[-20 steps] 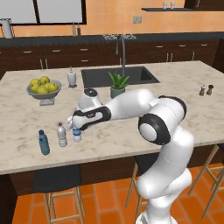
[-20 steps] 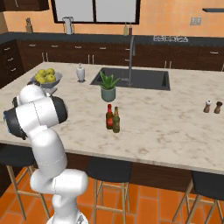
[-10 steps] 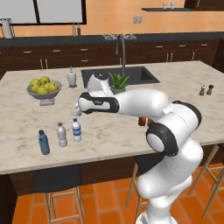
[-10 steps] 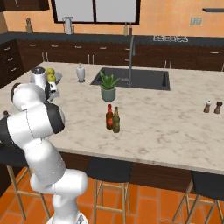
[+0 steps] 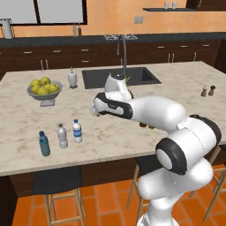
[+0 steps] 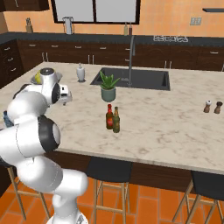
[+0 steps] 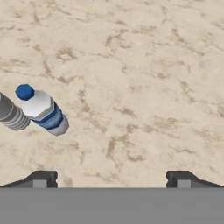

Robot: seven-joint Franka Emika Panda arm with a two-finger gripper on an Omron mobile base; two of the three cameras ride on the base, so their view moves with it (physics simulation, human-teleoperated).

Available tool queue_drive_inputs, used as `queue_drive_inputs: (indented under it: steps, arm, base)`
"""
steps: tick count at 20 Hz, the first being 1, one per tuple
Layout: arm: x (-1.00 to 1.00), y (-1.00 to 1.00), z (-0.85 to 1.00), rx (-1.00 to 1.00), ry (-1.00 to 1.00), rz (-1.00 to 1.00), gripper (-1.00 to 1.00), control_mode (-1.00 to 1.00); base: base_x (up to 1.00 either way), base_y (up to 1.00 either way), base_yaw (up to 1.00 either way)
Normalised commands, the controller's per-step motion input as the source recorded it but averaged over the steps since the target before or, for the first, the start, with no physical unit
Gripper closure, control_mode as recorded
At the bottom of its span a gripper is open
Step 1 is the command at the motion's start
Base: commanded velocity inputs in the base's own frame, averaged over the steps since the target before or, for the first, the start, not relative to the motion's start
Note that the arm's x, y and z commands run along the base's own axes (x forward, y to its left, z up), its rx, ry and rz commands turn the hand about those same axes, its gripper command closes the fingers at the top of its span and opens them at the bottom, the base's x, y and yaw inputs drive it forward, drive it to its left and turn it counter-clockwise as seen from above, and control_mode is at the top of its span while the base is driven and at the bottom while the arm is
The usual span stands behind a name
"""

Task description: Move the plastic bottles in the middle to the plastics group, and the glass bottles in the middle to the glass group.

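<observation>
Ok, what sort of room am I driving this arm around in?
A home-style kitchen, rendered: a marble-look island counter with a built-in sink and tall faucet, dark cabinets along the back wall, and bar stools tucked under the island.

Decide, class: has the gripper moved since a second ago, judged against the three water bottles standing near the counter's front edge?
Yes. The gripper was down at the labelled water bottle; it has now risen and swung away toward the sink, empty, with the bottle standing beside the plastics group.

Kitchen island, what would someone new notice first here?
The white arm swings across the marble counter, its gripper open and empty. Three small water bottles stand in a row near the front left edge. Two dark glass bottles stand mid-counter, in front of a potted plant.
</observation>
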Motion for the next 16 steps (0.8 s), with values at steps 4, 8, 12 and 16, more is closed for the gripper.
queue_drive_inputs:
  steps: [4, 8, 12, 16]
  arm:
    - [-0.43, -0.74, 0.01, -0.01, 0.02, -0.23, -1.00, -1.00]
    - [-0.45, -0.99, 0.00, 0.00, 0.03, -0.37, -1.00, -1.00]
    - [-0.29, -1.00, 0.00, 0.00, 0.03, -0.43, -1.00, -1.00]
    - [-0.11, -1.00, 0.02, 0.00, 0.04, -0.47, -1.00, -1.00]
  base:
    - [0.00, 0.00, 0.00]
    - [0.00, 0.00, 0.00]
    - [0.00, 0.00, 0.00]
    - [0.00, 0.00, 0.00]
